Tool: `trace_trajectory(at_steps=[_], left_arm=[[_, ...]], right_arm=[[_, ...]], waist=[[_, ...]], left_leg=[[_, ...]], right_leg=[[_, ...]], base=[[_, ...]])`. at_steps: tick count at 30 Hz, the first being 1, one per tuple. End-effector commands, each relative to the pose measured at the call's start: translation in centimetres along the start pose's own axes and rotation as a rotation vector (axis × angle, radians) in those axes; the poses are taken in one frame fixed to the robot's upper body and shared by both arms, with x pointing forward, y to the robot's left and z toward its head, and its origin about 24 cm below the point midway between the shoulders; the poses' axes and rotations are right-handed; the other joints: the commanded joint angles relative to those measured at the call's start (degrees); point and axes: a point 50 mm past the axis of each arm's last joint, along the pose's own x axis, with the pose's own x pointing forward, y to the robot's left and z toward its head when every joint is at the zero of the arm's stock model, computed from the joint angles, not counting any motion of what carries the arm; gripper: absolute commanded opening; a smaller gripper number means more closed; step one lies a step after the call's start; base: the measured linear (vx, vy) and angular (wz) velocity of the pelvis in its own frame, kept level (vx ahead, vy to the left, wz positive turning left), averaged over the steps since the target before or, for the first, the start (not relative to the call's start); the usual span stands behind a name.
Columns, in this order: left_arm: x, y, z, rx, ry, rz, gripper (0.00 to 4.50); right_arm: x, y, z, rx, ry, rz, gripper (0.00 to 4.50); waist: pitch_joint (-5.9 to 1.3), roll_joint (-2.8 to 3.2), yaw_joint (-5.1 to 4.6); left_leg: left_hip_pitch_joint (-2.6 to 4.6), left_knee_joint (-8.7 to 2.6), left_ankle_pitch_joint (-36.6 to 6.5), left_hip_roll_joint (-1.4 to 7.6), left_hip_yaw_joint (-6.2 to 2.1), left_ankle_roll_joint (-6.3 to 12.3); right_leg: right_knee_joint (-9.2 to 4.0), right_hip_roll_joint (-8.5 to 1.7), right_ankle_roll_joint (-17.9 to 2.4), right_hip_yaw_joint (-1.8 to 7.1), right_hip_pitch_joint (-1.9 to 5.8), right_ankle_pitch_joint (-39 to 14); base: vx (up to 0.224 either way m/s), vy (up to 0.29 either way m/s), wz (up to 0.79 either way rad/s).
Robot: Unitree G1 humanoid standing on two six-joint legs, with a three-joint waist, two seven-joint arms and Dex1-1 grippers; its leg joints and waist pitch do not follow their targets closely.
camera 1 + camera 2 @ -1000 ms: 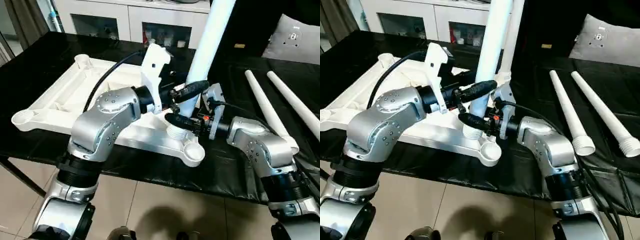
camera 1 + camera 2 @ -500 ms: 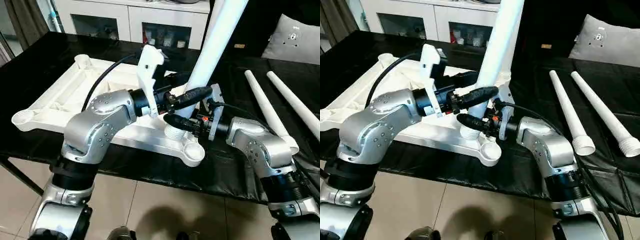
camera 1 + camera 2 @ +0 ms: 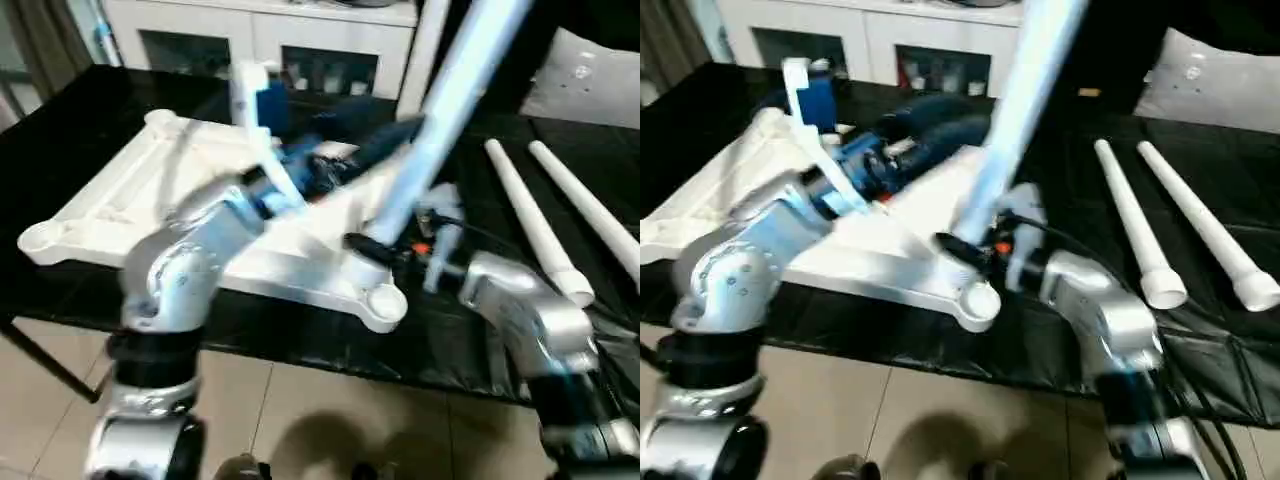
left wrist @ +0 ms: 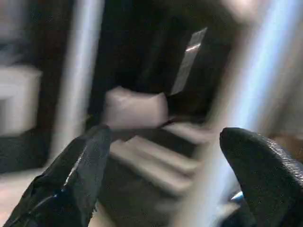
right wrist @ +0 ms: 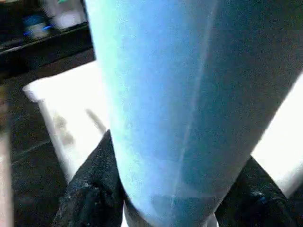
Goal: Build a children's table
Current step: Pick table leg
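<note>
Right end effector grips tilted leg; left end effector gapes.

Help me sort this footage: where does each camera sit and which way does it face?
Left eye: head, facing down at the tabletop; both silver forearms show.
Right eye: beside it, same scene; two loose legs lie on the right.
Left wrist: along the open left gripper, black fingers apart.
Right wrist: along the right gripper, shut on the leg.
Shared: both eyes and the right wrist see that leg.
</note>
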Motion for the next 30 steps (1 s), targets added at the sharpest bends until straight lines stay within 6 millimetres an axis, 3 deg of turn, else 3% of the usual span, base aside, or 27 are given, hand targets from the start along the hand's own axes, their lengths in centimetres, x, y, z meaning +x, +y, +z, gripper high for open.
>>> trace_trajectory(at_steps=[1,3,5,6,7,8,9,10,11,12,13,14,15,16,17,18,19,20,21,22,23,24,25,27,28,30], left_arm=[[-2.1,1.5,-1.4,0.08,0.061,0.153,4.23],[-2.8,1.8,-1.8,0.112,0.065,0.183,4.23],[-4.3,2.6,-3.6,0.156,0.149,0.293,4.23],[-4.8,2.9,-4.2,0.16,0.173,0.365,4.23],[-5.1,3.2,-4.5,0.162,0.185,0.41,4.23],[-5.4,3.3,-4.8,0.167,0.181,0.455,4.23],[-5.8,3.2,-5.2,0.173,0.165,0.504,4.23],[-5.8,3.2,-5.2,0.173,0.165,0.504,4.23],[-6.0,3.1,-5.3,0.181,0.15,0.529,4.23],[-6.4,3.1,-5.7,0.169,0.135,0.606,4.23],[-6.4,3.1,-5.7,0.169,0.135,0.606,4.23],[-6.8,3.1,-6.0,0.151,0.119,0.635,4.23],[-6.9,3.1,-6.2,0.16,0.135,0.637,4.23],[-7.2,3.0,-6.5,0.178,0.155,0.634,4.23],[-7.3,2.9,-6.7,0.183,0.163,0.637,4.23],[-7.4,2.9,-6.8,0.188,0.173,0.641,4.23],[-7.6,2.9,-6.9,0.184,0.174,0.65,4.23],[-7.7,2.9,-6.7,0.189,0.165,0.639,4.23],[-7.8,2.8,-6.7,0.195,0.157,0.632,4.23],[-8.0,2.8,-6.6,0.207,0.151,0.633,4.23],[-8.0,2.8,-6.6,0.212,0.149,0.634,4.23],[-8.1,2.8,-6.6,0.219,0.147,0.643,4.23],[-8.2,2.8,-6.6,0.22,0.149,0.647,4.23],[-8.3,2.9,-6.7,0.223,0.152,0.654,4.23],[-8.1,2.7,-6.7,0.227,0.149,0.63,4.23],[-8.0,2.6,-6.7,0.256,0.164,0.615,4.23]], right_arm=[[-0.7,0.2,0.6,-0.04,-0.035,-0.114,1.93],[-0.9,0.3,0.8,-0.052,-0.051,-0.142,1.93],[-1.5,0.3,0.4,-0.06,-0.044,-0.246,1.93],[-1.8,0.4,0.0,-0.039,-0.038,-0.271,1.93],[-1.9,0.4,-0.2,-0.024,-0.035,-0.283,1.93],[-2.1,0.6,-0.5,-0.014,-0.033,-0.291,1.93],[-2.4,1.1,-1.1,-0.029,-0.031,-0.291,1.93],[-2.4,1.1,-1.1,-0.029,-0.031,-0.291,1.93],[-2.4,1.4,-1.4,-0.037,-0.029,-0.289,1.93],[-2.7,1.9,-2.0,-0.045,-0.02,-0.303,1.93],[-2.7,1.9,-2.0,-0.045,-0.02,-0.303,1.93],[-2.7,2.2,-2.2,-0.037,-0.019,-0.304,1.93],[-2.8,2.2,-2.2,-0.025,-0.023,-0.316,1.93],[-2.9,2.2,-2.3,-0.004,-0.028,-0.334,1.93],[-2.9,2.3,-2.3,0.004,-0.033,-0.343,1.93],[-3.0,2.3,-2.3,0.016,-0.04,-0.357,1.93],[-3.1,2.2,-2.0,0.012,-0.07,-0.366,1.93],[-3.2,2.1,-1.9,0.004,-0.084,-0.384,1.93],[-3.4,2.0,-1.8,-0.004,-0.092,-0.397,1.93],[-3.5,2.0,-1.7,-0.001,-0.107,-0.397,1.93],[-3.5,1.9,-1.6,0.001,-0.111,-0.395,1.93],[-3.6,1.7,-1.5,-0.02,-0.119,-0.416,1.93],[-3.7,1.6,-1.5,-0.032,-0.119,-0.43,1.93],[-3.6,1.4,-1.7,-0.046,-0.104,-0.459,1.93],[-3.5,1.6,-2.3,-0.023,-0.069,-0.427,1.93],[-3.3,1.8,-2.7,-0.038,-0.039,-0.407,1.93]], waist=[[-4.54,0.14,-0.09],[-4.59,0.13,-0.31],[-4.55,0.72,-0.45],[-4.36,0.64,-0.54],[-4.71,1.64,-0.63],[-4.27,-0.46,0.84],[-4.04,-0.32,1.63],[-4.1,-0.68,1.64],[-4.18,-0.63,1.92],[-3.86,-0.73,2.13],[-3.91,0.32,1.21],[-4.4,1.58,-0.92],[-4.26,2.17,-1.57],[-4.19,3.21,-2.19],[-4.19,3.21,-2.19],[-4.0,3.04,-2.95],[-3.91,2.51,-3.09],[-3.57,0.87,-2.65],[-3.62,-0.28,-1.35],[-3.82,-0.46,-0.88],[-3.74,-0.35,-0.24],[-3.76,0.17,-0.43],[-3.78,0.47,-0.57],[-3.77,1.3,-1.08],[-3.52,1.67,-1.41],[-3.62,1.79,-1.68]], left_leg=[[0.35,-3.78,-8.43,2.39,-1.09,0.86],[0.31,-3.99,-8.08,2.45,-1.18,0.95],[0.55,-4.1,-9.0,2.63,-1.24,0.87],[0.61,-4.23,-10.42,2.73,-1.26,0.75],[3.36,-2.38,-11.78,2.7,1.46,-1.7],[2.06,-2.21,-14.91,0.53,2.43,-3.0],[2.46,-1.64,-15.7,0.53,2.56,-2.49],[2.56,-1.15,-16.02,0.54,2.59,-2.06],[2.12,-1.31,-14.9,0.69,2.21,-1.2],[-0.12,-3.34,-13.27,1.3,0.18,1.65],[0.28,-4.35,-12.19,2.44,-0.09,1.91],[2.35,-4.85,-12.44,4.35,-1.79,-0.6],[2.53,-6.09,-13.24,6.25,-3.09,-1.2],[3.39,-7.4,-14.01,10.31,-4.43,0.09],[3.39,-7.4,-14.01,10.31,-4.43,0.09],[2.35,-7.89,-14.88,11.12,-4.59,5.49],[2.32,-7.3,-16.19,10.16,-3.72,6.96],[1.64,-2.47,-20.19,2.03,0.67,5.82],[0.74,-0.16,-14.67,-1.02,0.55,3.95],[-0.05,-0.56,-11.11,-0.54,0.04,3.67],[-0.48,-1.32,-8.39,-0.38,-0.19,3.19],[-0.53,-2.39,-8.36,-0.06,-0.69,2.24],[-0.36,-2.75,-8.76,0.23,-0.85,1.97],[0.08,-3.52,-11.5,1.19,-1.47,2.27],[0.28,-3.79,-14.18,1.47,-1.8,1.98],[0.65,-4.16,-16.46,2.1,-2.29,1.62]], right_leg=[[-4.99,-4.39,-1.95,3.01,3.13,-23.43],[-5.03,-4.31,-1.68,3.05,3.05,-22.0],[-4.85,-4.25,-3.02,3.14,2.83,-20.43],[-4.87,-4.19,-3.5,3.13,2.66,-20.58],[-6.95,-2.19,-1.16,5.49,-0.1,-24.0],[-6.1,-2.12,1.27,8.27,1.71,-31.08],[-6.36,-2.49,1.71,9.94,0.88,-33.27],[-6.41,-2.43,1.78,11.15,0.73,-34.4],[-6.15,-2.25,1.33,12.16,1.01,-35.11],[-4.47,-3.39,-1.04,10.0,2.51,-29.93],[-4.44,-2.32,-2.44,8.7,1.23,-26.67],[-3.91,0.4,-3.56,5.95,0.3,-15.2],[-3.44,1.08,-3.2,4.78,0.64,-12.9],[-2.03,0.12,-2.47,3.54,-0.01,-9.73],[-2.03,0.12,-2.47,3.54,-0.01,-9.73],[-0.26,-1.37,-3.11,2.96,0.68,-8.05],[-0.88,-1.95,-3.94,3.3,0.59,-8.58],[-6.27,-2.54,-5.55,3.98,0.24,-18.61],[-8.26,-5.76,0.29,5.48,1.48,-38.64],[-8.36,-6.2,3.49,6.05,1.91,-44.1],[-8.59,-5.1,7.7,5.71,1.39,-47.97],[-8.57,-3.71,8.64,3.92,1.3,-45.1],[-8.64,-3.18,8.51,3.32,1.19,-42.71],[-8.16,-2.52,5.66,2.29,1.38,-33.77],[-8.17,-2.56,4.38,1.81,1.53,-33.63],[-7.87,-2.9,2.77,1.7,1.95,-31.11]], base=[[0.0,0.0,0.0],[0.0,0.0,0.0],[0.0,0.0,0.0],[0.0,0.0,0.0],[0.0,0.0,0.0],[-0.003,0.016,-0.35],[-0.003,0.016,-0.35],[0.02,0.043,-0.51],[-0.001,0.076,-0.45],[-0.001,0.076,-0.45],[0.021,0.084,-0.18],[0.016,0.071,0.02],[0.016,0.071,0.02],[0.0,0.0,0.0],[0.0,0.0,0.0],[0.0,0.0,0.0],[0.001,-0.099,0.06],[0.011,-0.109,0.1],[0.011,-0.109,0.1],[0.005,-0.094,0.08],[-0.01,-0.089,0.01],[-0.01,-0.089,0.01],[0.0,0.0,0.0],[0.0,0.0,0.0],[0.0,0.0,0.0],[0.0,0.0,0.0]])
